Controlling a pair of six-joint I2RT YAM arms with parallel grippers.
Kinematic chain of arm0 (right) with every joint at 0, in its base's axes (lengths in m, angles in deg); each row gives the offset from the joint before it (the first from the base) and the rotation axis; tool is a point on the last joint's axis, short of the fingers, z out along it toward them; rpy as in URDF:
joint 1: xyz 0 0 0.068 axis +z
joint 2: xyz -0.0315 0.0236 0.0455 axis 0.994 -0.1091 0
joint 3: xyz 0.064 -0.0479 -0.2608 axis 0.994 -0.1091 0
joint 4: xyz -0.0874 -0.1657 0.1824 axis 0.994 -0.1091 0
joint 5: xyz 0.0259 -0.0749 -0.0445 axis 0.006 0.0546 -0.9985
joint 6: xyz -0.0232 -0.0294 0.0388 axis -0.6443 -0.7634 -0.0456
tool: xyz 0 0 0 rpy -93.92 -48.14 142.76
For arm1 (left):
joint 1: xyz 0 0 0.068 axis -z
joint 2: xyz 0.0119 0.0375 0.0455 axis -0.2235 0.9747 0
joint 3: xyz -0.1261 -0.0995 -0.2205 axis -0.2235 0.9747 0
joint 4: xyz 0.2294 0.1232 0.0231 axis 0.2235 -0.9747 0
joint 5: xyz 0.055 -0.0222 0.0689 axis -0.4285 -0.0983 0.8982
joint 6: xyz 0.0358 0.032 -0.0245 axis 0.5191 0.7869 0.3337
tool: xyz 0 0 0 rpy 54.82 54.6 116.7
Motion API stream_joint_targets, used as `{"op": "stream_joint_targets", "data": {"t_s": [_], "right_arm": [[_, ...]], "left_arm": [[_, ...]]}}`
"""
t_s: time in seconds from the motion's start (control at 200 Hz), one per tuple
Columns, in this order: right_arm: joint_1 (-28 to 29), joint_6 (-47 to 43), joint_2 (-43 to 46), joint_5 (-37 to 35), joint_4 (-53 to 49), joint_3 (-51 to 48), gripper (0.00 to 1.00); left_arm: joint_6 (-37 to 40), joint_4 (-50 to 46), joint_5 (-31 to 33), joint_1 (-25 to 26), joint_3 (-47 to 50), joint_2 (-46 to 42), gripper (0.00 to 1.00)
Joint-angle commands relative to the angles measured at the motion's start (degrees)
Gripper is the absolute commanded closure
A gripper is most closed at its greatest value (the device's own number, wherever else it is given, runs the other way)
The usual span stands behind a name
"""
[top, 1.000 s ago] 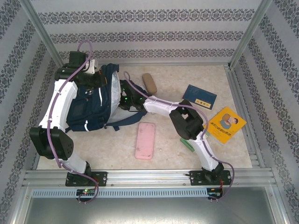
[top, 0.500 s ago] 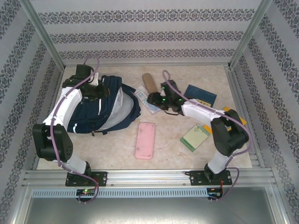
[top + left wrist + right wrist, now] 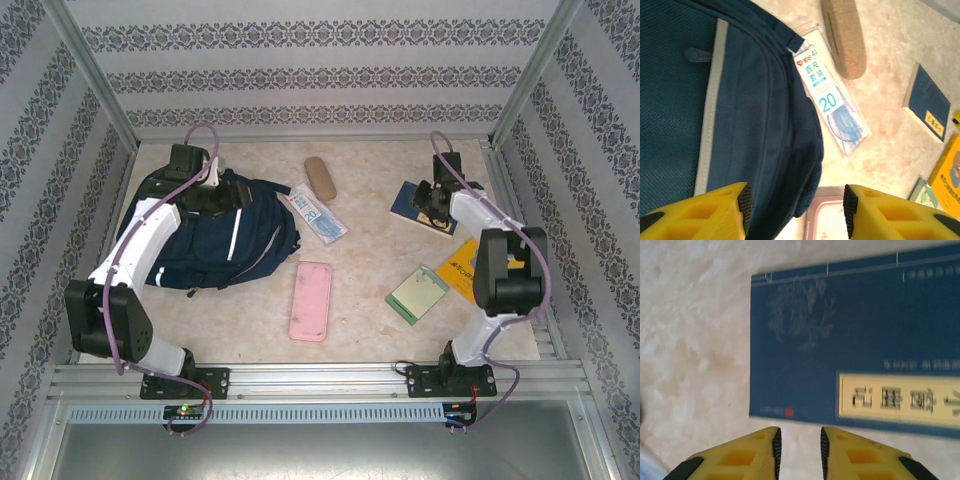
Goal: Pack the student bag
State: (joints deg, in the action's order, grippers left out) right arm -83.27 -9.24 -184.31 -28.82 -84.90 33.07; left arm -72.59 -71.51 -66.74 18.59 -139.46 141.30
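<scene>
— Two tools: how do they stand?
— The left tool (image 3: 797, 207) is wide, with nothing between its fingers, and hovers over the zip edge of the student bag (image 3: 215, 240). The right tool (image 3: 797, 445) is narrow, a slim gap with nothing in it, just off one edge of the navy book (image 3: 850, 340).
— Where's the bag?
— It lies flat on the surface (image 3: 370, 260) at nine o'clock.
— And around it?
— A clear packet (image 3: 315, 213) lies against its three o'clock edge. A cork case (image 3: 320, 177) is at twelve, a pink case (image 3: 311, 300) toward six and the navy book at two. A green notebook (image 3: 417, 295) lies just beside a yellow book (image 3: 462, 268) at four.
</scene>
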Motion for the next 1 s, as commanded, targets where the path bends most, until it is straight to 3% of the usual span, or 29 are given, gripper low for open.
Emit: {"op": "stream_joint_targets", "data": {"t_s": [0.0, 0.295, 0.595, 0.639, 0.994], "right_arm": [[-0.6, -3.7, -5.8, -2.2, -5.9, 6.2, 0.70], [-0.4, -5.2, -20.3, -0.5, -15.9, 22.7, 0.74], [5.6, -4.7, -19.2, 0.6, -16.5, 18.0, 0.73], [7.0, -4.7, -18.0, 0.0, -16.5, 17.0, 0.76], [14.0, -0.8, -11.9, 8.5, -13.3, 12.8, 0.73]], "left_arm": [[-3.0, 2.3, -0.7, 1.7, 1.2, -2.4, 0.47], [-4.4, 2.1, 0.9, 6.8, 2.2, -2.7, 0.47], [-4.9, 3.3, 1.0, 9.6, 1.5, -0.2, 0.47], [-4.8, 3.5, 0.9, 10.1, 1.1, 0.5, 0.47], [-4.9, 5.0, 0.8, 15.3, -3.3, 7.9, 0.47]]}}
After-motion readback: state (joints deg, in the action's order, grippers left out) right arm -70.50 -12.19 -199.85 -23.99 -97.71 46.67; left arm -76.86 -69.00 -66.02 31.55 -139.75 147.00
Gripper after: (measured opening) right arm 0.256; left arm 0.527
